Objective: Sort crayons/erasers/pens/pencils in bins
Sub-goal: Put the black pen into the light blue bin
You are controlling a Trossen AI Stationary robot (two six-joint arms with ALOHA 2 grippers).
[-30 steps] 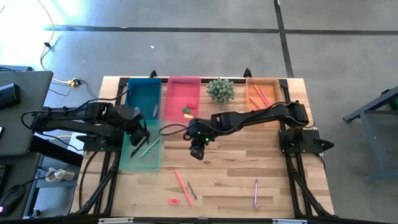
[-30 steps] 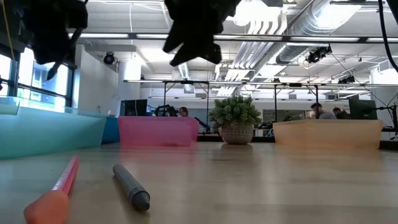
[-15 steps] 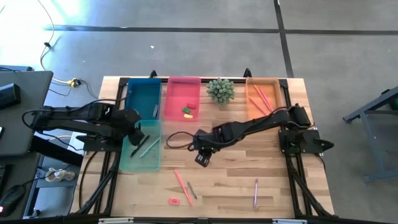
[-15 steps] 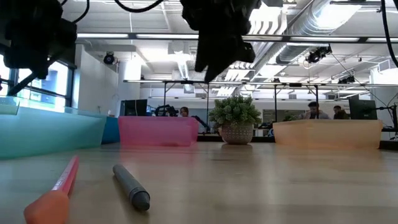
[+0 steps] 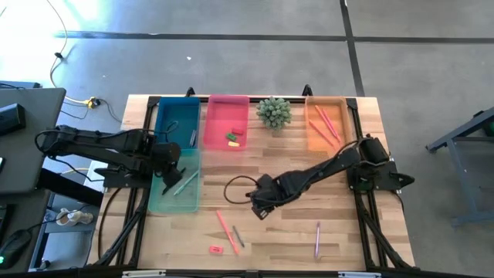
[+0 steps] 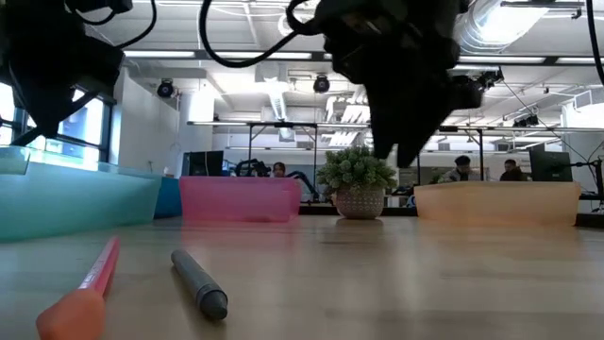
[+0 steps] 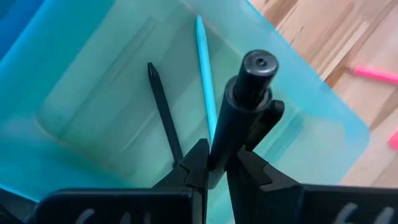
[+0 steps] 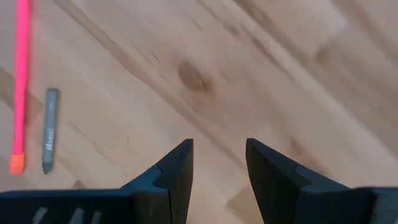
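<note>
My left gripper (image 5: 167, 161) hangs over the pale teal bin (image 5: 158, 202), shut on a dark pen (image 7: 244, 93). In that bin lie a black pen (image 7: 163, 112) and a teal pencil (image 7: 205, 71). My right gripper (image 5: 259, 207) stands open above bare wood (image 8: 217, 81), fingers pointing down. To its near left a pink pencil (image 5: 225, 229), a grey crayon (image 5: 238, 236) and a red-pink eraser (image 5: 215, 249) lie flat on the table. A purple pencil (image 5: 317, 238) lies toward the near right. My left gripper pinches the dark pen's lower shaft (image 7: 217, 152) between its two fingers. The fingers point steeply down and the pen runs along them. Its round end (image 7: 258, 64) sticks back up toward the wrist. The pen is lifted clear of the bin.
Blue bin (image 5: 177, 122), pink bin (image 5: 228, 116) with erasers, and orange bin (image 5: 324, 133) with pink pencils line the far edge. A spiky green plant (image 5: 274, 112) stands between the pink and orange bins. Open wood lies around my right gripper.
My right gripper has swung from near the pink bin toward the table's near edge and a little right, sinking, rolling about its axis and tipping to point down; it stays open. My left gripper has tipped further downward over the teal bin, still shut on the pen.
</note>
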